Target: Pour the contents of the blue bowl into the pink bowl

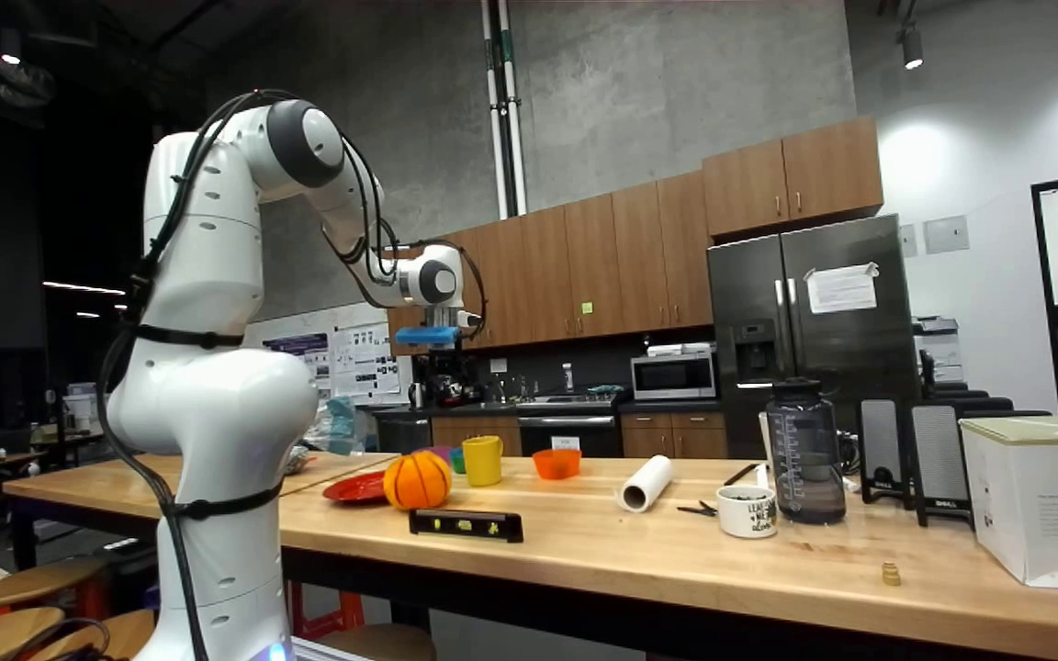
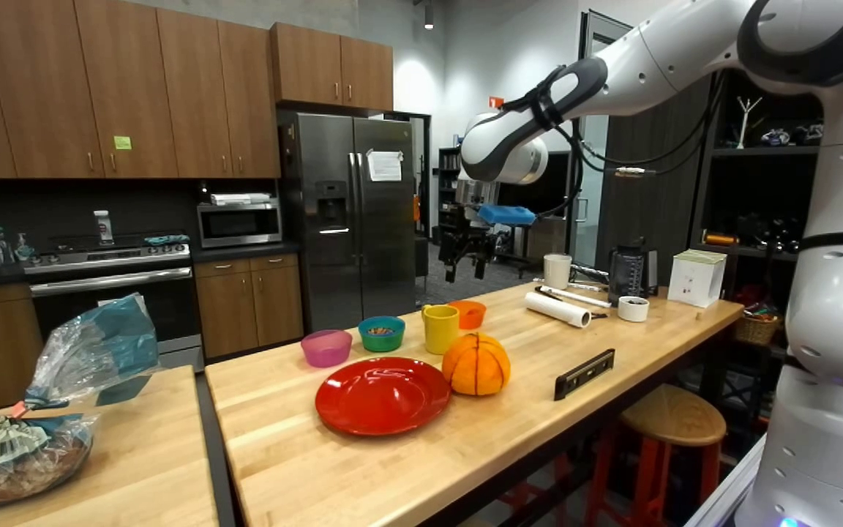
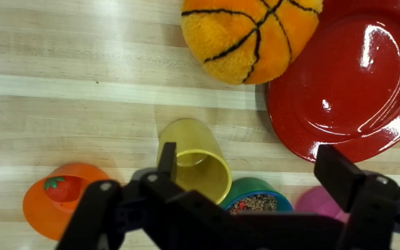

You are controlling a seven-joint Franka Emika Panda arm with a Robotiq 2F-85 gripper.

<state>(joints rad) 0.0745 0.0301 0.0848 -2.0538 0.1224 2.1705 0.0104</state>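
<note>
Your teal-blue bowl (image 2: 383,343) stands upright, holding pebbly brown bits (image 3: 259,202); your pink bowl (image 2: 326,355) stands upright just beside it.

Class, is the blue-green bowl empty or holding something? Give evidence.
Holding something: in the wrist view, small brown and red pieces lie inside the blue-green bowl.
</note>
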